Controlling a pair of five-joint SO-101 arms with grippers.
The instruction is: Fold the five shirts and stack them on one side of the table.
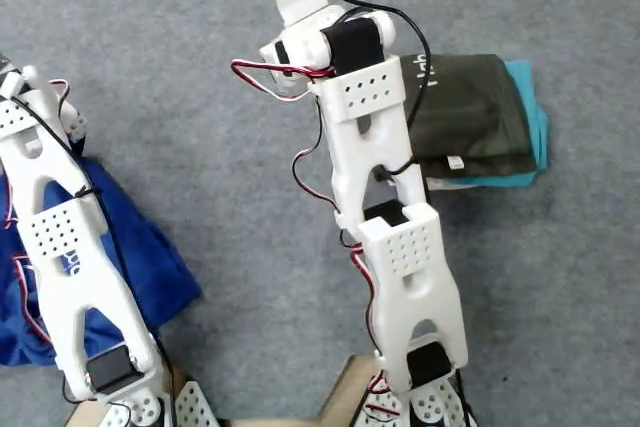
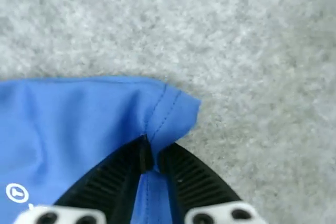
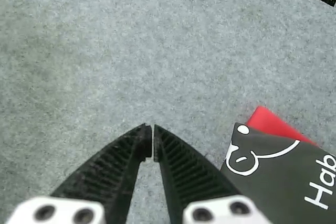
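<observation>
High view: blue shirt (image 1: 150,267) lying loose and crumpled at the left edge of the grey table (image 1: 200,97), partly under the left arm (image 1: 60,237). Pile of folded shirts (image 1: 490,162) at the right side, dark shirt (image 1: 470,107) on top. Right arm (image 1: 370,117) stretched over the middle, just beside the pile.

Left wrist view: left gripper (image 2: 149,153) pinched tight on a hemmed corner of the blue shirt.

Right wrist view: right gripper (image 3: 152,140) closed on nothing, above bare table, near the dark shirt.

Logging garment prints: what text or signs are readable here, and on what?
Black cloth: white lettering beside a drawn face, cut off at the edge; no whole word reads.
Blue shirt: round white emblem, too blurred to read.
Dark folded shirt: small white tag, too small.
</observation>
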